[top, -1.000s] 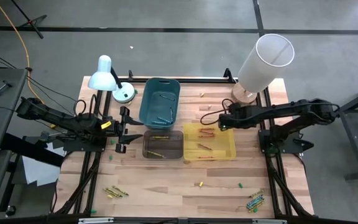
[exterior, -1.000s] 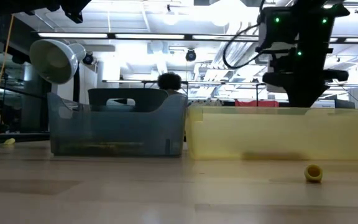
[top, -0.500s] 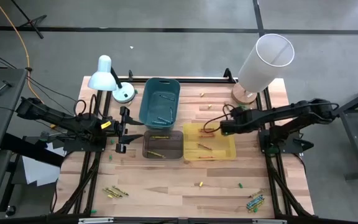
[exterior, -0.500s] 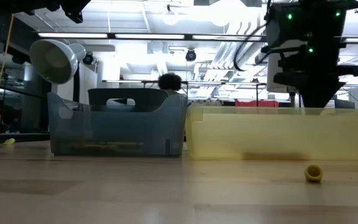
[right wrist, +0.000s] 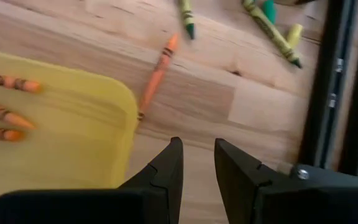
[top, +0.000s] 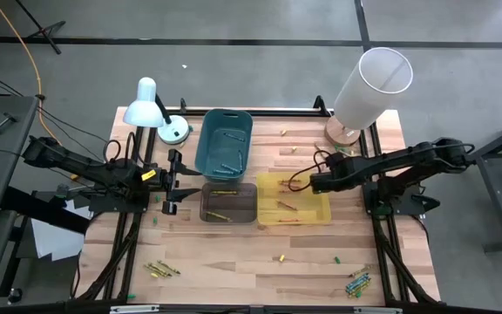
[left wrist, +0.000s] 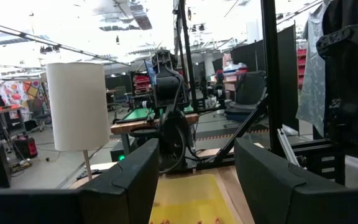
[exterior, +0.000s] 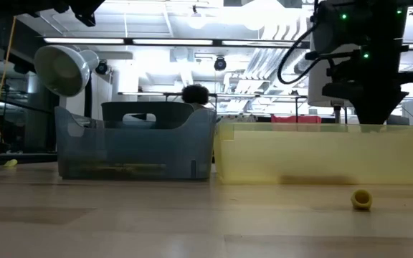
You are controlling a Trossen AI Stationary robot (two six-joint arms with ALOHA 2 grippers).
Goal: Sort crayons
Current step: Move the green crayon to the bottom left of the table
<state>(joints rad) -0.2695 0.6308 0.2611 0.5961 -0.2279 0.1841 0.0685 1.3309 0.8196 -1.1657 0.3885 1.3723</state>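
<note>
Crayons lie loose on the wooden table: an orange one [right wrist: 156, 78] beside the yellow bin's corner, green ones [right wrist: 271, 31] farther off, and clusters at the near left [top: 162, 269] and near right [top: 358, 282]. Several orange crayons [right wrist: 2, 114] lie in the yellow bin [top: 293, 199]. My right gripper [right wrist: 197, 149] hangs above that bin's right end, pointing steeply down, its fingers a narrow gap apart with nothing between them. My left gripper [top: 186, 181] waits half open at the table's left, clear of the bins.
A clear brown bin [top: 228, 202] stands left of the yellow one and a teal bin [top: 224, 141] behind it. A desk lamp [top: 151, 109] and a white cylinder lamp [top: 369, 87] stand at the far edge. A small yellow bit [exterior: 362, 200] lies in front of the yellow bin.
My right gripper has swung a little toward the table's near edge, from the yellow bin's far right corner to above its right end, tipping slightly as it went. The gap between its fingers has not visibly changed.
</note>
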